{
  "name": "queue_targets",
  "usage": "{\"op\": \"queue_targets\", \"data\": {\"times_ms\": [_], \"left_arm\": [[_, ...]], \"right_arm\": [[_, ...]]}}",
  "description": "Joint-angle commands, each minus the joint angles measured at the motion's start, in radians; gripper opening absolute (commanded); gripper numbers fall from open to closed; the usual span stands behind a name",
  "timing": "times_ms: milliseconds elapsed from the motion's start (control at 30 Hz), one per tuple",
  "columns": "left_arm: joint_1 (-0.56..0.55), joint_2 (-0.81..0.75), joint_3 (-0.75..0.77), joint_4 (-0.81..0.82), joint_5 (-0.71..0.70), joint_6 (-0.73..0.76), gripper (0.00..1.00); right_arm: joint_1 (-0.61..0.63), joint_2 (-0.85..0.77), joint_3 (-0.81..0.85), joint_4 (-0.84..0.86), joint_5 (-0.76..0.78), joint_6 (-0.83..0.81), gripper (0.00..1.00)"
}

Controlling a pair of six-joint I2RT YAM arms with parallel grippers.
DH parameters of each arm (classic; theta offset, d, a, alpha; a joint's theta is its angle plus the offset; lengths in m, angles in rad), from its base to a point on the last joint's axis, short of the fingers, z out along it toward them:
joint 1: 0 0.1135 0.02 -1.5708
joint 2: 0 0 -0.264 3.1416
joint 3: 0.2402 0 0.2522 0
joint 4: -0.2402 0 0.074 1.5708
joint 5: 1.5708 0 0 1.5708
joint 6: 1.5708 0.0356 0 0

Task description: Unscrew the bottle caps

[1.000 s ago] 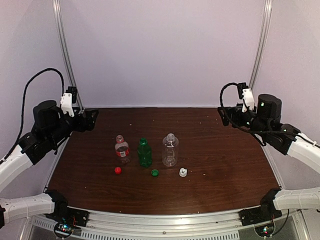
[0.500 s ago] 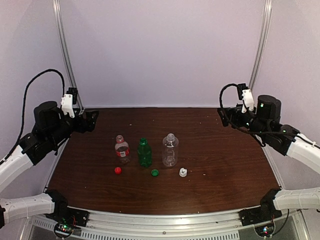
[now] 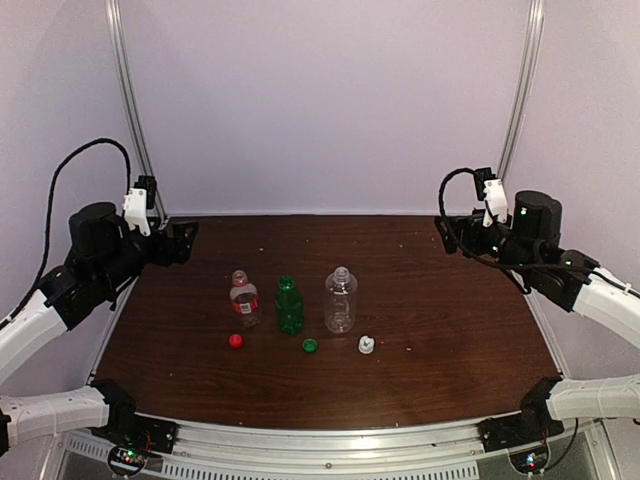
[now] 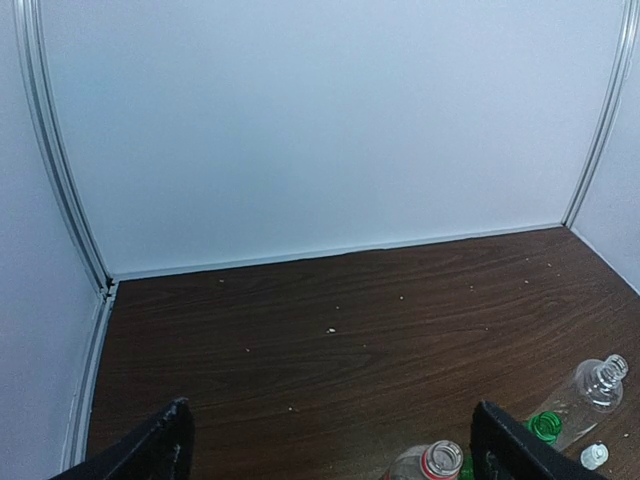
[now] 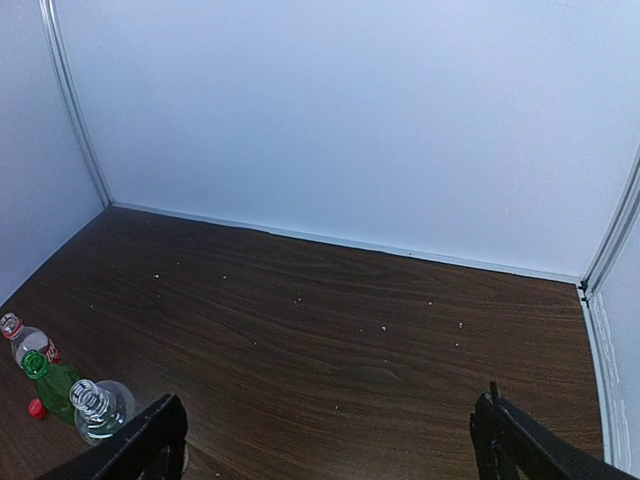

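Three bottles stand in a row mid-bench (image 3: pixel 450 330): the short red-label bottle (image 3: pixel 243 298), the green bottle (image 3: pixel 289 306) and the taller clear bottle (image 3: pixel 340 300). Each has its cap lying on the wood just in front of it: red cap (image 3: pixel 236 341), green cap (image 3: pixel 310 346), white cap (image 3: pixel 366 345). The left wrist view shows bare, open necks, so I'd call the unscrewing done. What's left is just parking the arms.

To do that well, I'd keep both arms high and out at the sides. Those bottles look empty and light, so any brush would tip them or send a cap rolling. No reason to reach back in.

The left arm (image 3: pixel 90 250) is folded back over the far-left corner, with its wrist pointing in along the bench. The right arm (image 3: pixel 535 230) mirrors it at the far right. Both are well apart from the bottles. Both sets of jaws are spread wide with nothing between them, as each wrist view shows. I can't tell which way up the white cap is lying, it's too small.
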Motion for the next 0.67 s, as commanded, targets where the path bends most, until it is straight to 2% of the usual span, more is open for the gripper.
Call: {"op": "queue_targets", "data": {"times_ms": [0,633], "left_arm": [[0.008,0.002,-0.008,0.046,-0.006,0.008,0.98],[0.008,0.004,-0.008,0.045,-0.007,0.007,0.98]], "right_arm": [[-0.005,-0.008,-0.015,0.026,0.014,0.013,1.0],[-0.005,0.003,-0.013,0.024,0.019,0.02,1.0]]}}
